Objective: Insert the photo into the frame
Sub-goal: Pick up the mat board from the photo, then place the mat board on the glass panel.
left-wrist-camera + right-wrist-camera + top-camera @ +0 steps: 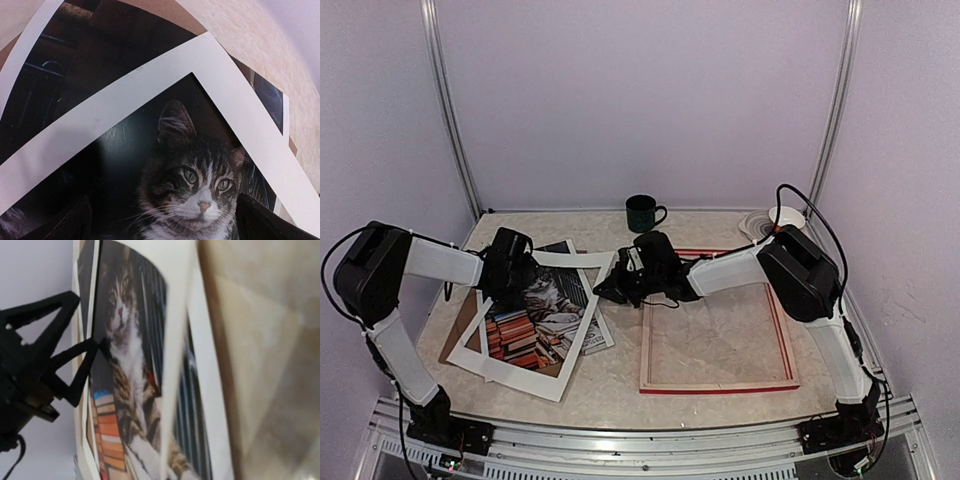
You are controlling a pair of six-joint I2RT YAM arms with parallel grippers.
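Two arms reach inward over the table (610, 390). Its right half carries the frame (718, 388), lying flat near the right edge with pale wood facing up and red showing along its near rail. On the left half lies the photo (535, 315), cat side up, apart from the frame and partly covered by a white mat (520, 375) set askew on it. A brown board (450, 348) peeks out beneath them toward the left edge. A dark green mug (642, 212) stands upright at the far edge. The left gripper (517, 272) hovers over the photo's far end, its jaws spread wide either side of the cat's face. The right gripper (610, 290) sits at the photo's right edge with its jaws closed. Whether a paper edge is pinched between them is unclear, since the wrist view is blurred.
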